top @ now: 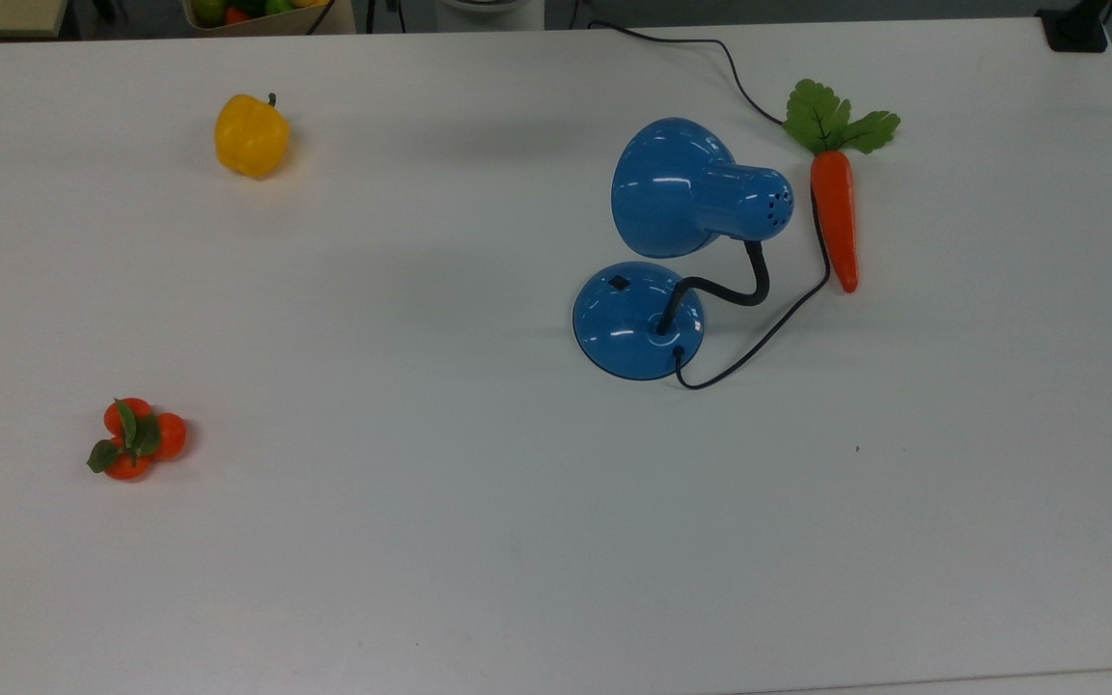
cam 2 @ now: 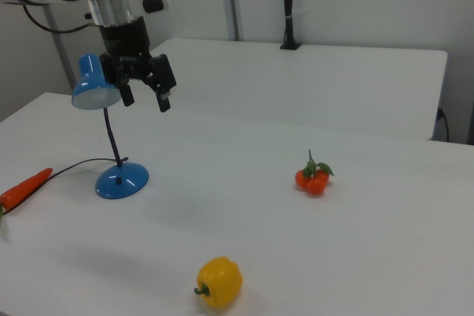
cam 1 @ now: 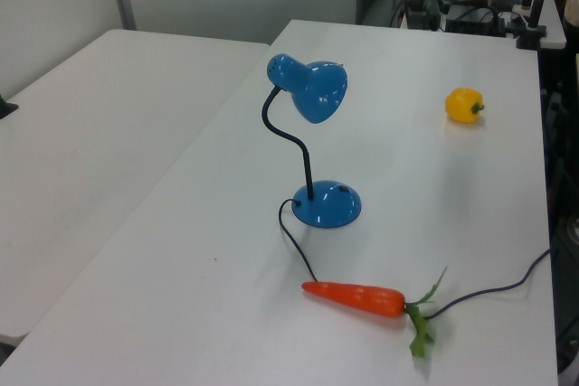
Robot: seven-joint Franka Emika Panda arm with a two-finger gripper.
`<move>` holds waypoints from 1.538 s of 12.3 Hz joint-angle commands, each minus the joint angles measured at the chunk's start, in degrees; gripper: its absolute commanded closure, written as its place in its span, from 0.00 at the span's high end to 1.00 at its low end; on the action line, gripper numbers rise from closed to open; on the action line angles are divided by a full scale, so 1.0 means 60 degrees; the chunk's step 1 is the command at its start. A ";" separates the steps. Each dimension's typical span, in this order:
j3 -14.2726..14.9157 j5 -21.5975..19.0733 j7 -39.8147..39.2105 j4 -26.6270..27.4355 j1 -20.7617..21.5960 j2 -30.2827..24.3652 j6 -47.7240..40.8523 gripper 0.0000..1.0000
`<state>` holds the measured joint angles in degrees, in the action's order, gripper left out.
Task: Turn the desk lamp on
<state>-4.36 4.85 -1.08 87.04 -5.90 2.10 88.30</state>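
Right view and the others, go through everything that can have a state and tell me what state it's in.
Glossy blue desk lamp: upright on the white table, shade unlit.
Small black switch: on the lamp base, untouched.
Black cord: slack, looping past the carrot.
Black two-finger gripper: open, held in the air, holding nothing.
Orange carrot: lying flat.
Yellow bell pepper: lying on its side.

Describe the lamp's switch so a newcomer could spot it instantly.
On the white table, find the blue desk lamp beside the carrot. On its round base sits the switch, a small black square, the sole dark patch on the blue dome away from the gooseneck.
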 commanded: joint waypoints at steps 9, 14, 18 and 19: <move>0.0111 -0.0031 -0.0389 -0.0122 -0.0087 0.0060 0.0020 0.63; 0.0111 -0.0046 -0.0552 -0.0108 -0.0116 0.0089 0.0035 0.00; 0.0096 -0.0075 -0.0552 -0.0122 -0.0087 0.0220 0.0093 0.00; 0.0096 -0.0075 -0.0552 -0.0122 -0.0058 0.0264 0.0108 0.00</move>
<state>-4.07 4.83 -3.01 86.87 -6.66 2.56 88.33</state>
